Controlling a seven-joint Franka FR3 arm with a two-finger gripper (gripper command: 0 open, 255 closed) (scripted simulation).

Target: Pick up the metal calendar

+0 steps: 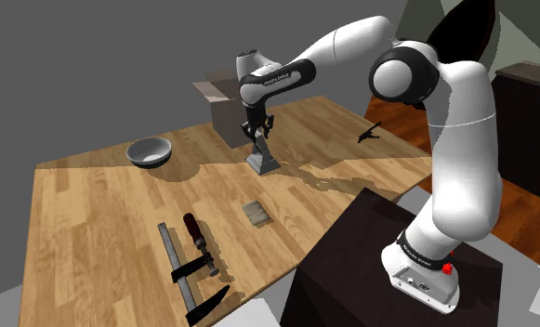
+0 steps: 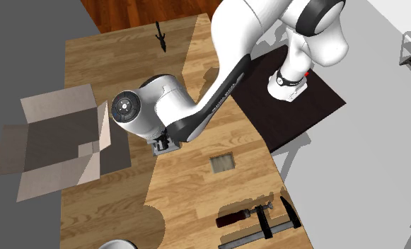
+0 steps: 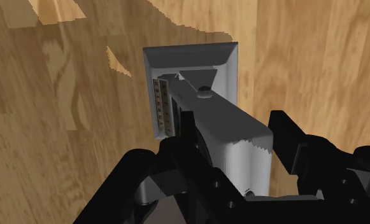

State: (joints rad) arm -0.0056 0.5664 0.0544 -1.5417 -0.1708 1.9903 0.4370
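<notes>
Going by the shoulder view: a grey bowl (image 1: 149, 150) sits close to the far edge of the wooden table (image 1: 91, 214), toward its left corner. A bar clamp (image 1: 191, 265) with a dark red handle lies along the near edge. Next over, a small grey square block (image 1: 255, 214) lies flat, a bit in from that same edge. An open cardboard box (image 1: 221, 102) stands at the far edge.

Just in front of the box, around the middle of the table, is the calendar (image 1: 262, 160), a grey metal thing with a square base and an upright part. My tool (image 1: 259, 133) comes straight down on it. In the wrist view the tool (image 3: 234, 124) is clamped on the upright, one black finger (image 3: 185, 130) pressed against each side. The base (image 3: 196, 63) looks level with the wood, but I can't tell if it's touching.

Further right, a small black object (image 1: 370, 133) lies near the table's right edge. The dark stand (image 1: 351, 269) is at its near right corner.
</notes>
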